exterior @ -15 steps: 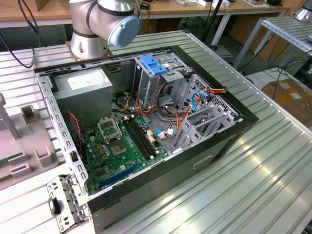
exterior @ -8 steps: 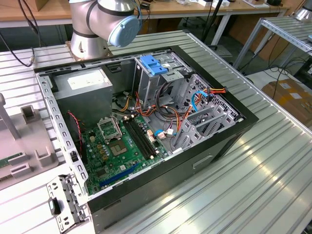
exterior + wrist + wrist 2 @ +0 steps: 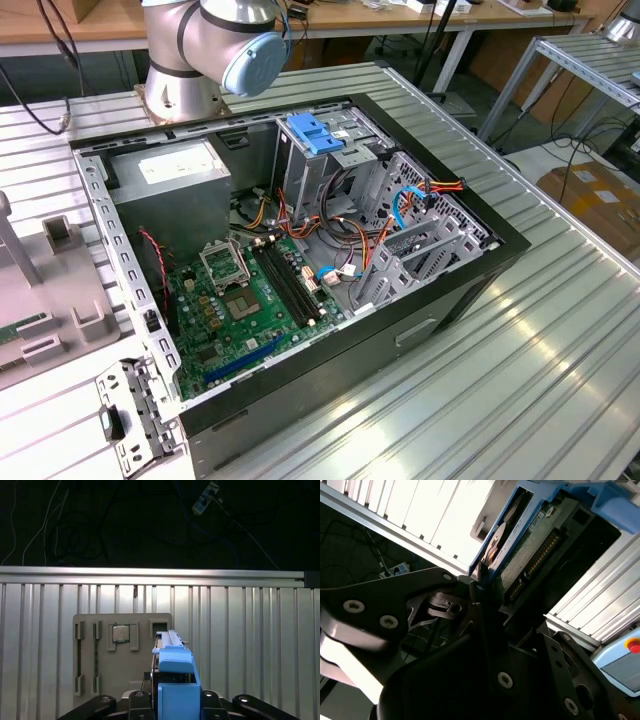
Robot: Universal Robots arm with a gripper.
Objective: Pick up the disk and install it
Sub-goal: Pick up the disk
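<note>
**Exterior view has the case open; the disk sits clamped in the pincer over its tray**

Exterior view first: the slatted metal table [image 3: 560, 330] carries the open computer case [image 3: 440, 300], which takes up the middle of the frame. At upper middle inside it stands the metal drive cage [image 3: 320, 180], capped by a light-blue latch [image 3: 318, 133]. Loose cables [image 3: 400, 215] bunch just to the right of it. A grey fixture tray [image 3: 50, 290] lies at the left edge of the frame, beside the case.

In the first wrist view the disk [image 3: 175, 680] stands edge-on over that tray, near a small square chip [image 3: 120, 633] seated in one pocket. In the second wrist view the gripper [image 3: 481, 587] has its black fingers pressed against the disk's blue-railed end, so the pincer is clamped on the disk. Whether the far end is free of the tray I cannot tell.

The step in hand looks like lifting the disk away from the tray. Done well, the pull runs straight along the disk's own plane, so the rails do not scrape. The fingers seem to bear on the frame, and they should stay off the green board and the connector pins [image 3: 540, 555]. Most of the disk overhangs the grip, so a slow, level carry seems wise.
</note>
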